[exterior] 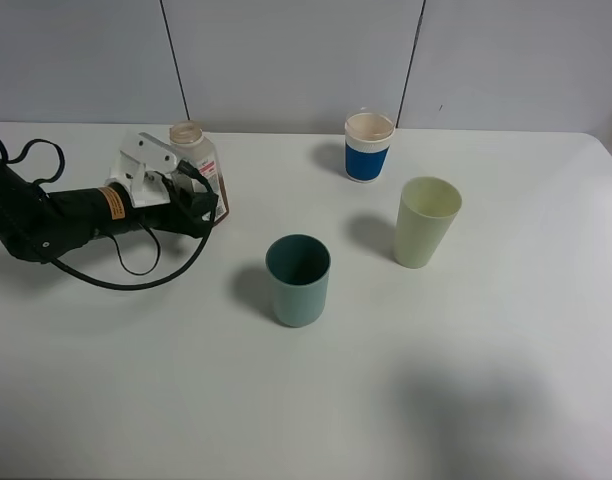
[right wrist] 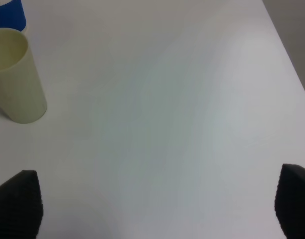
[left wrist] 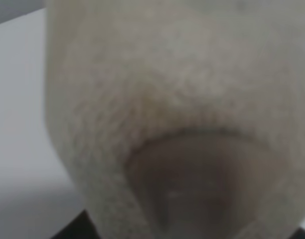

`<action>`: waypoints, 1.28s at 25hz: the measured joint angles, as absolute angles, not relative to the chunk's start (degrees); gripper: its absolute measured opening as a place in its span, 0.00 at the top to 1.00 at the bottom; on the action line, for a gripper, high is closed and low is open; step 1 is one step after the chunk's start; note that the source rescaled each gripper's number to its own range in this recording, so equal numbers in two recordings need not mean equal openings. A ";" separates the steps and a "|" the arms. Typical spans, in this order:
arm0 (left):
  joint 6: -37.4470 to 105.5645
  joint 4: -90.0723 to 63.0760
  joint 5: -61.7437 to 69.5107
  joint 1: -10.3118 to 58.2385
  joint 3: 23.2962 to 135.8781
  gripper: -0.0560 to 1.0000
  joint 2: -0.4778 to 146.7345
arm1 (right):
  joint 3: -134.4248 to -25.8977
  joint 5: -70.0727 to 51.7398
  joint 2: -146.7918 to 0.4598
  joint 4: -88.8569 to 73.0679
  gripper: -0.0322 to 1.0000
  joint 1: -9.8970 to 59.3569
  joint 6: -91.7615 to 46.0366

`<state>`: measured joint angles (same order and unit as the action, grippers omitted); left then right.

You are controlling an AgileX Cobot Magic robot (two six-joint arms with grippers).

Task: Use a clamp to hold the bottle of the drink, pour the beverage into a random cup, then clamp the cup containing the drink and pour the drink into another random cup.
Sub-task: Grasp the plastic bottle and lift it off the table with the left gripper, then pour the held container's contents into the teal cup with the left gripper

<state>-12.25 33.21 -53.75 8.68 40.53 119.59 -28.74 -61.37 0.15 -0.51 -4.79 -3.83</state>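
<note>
my left gripper (exterior: 206, 205) sits around the bottle (exterior: 196, 150), which stands upright at the back left of the worktop (exterior: 466, 380); i cannot tell if it is clamped. my right gripper (right wrist: 152, 209) hangs spread wide, holding nothing. the teal cup (exterior: 298, 280) looks empty, so i judge both pours remain.
</note>
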 joint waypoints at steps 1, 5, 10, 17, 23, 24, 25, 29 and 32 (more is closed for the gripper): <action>-11.66 30.96 -53.34 8.74 39.81 0.88 118.93 | -28.74 -61.37 0.15 -0.51 0.23 -4.79 -3.83; -4.67 17.67 -51.82 9.78 34.67 0.88 115.46 | -28.74 -61.37 0.15 -0.51 0.23 -4.79 -3.83; 9.91 -3.75 -51.41 13.46 28.02 0.88 110.25 | -28.74 -61.37 0.15 -0.51 0.23 -4.79 -3.83; 27.25 -25.67 -50.64 19.65 24.72 0.88 103.40 | -28.74 -61.37 0.15 -0.51 0.23 -4.79 -3.83; 46.43 -42.27 -50.56 27.37 24.68 0.88 99.40 | -28.74 -61.37 0.15 -0.51 0.23 -4.79 -3.83; 50.07 -45.05 -50.56 28.60 24.68 0.88 98.85 | -28.74 -61.37 0.15 -0.51 0.23 -4.79 -3.83; 53.65 -47.63 -50.56 30.10 24.66 0.88 98.42 | -28.74 -61.37 0.15 -0.51 0.23 -4.79 -3.83; 66.08 -55.85 -51.06 36.06 24.62 0.88 96.67 | -28.74 -61.37 0.15 -0.51 0.23 -4.79 -3.83; 75.36 -62.61 -52.44 42.07 24.62 0.88 95.70 | -28.74 -61.37 0.15 -0.51 0.23 -4.79 -3.83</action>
<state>75.36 -62.61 -52.44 42.07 24.62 95.70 -28.74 -61.37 0.15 -0.51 -4.79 -3.83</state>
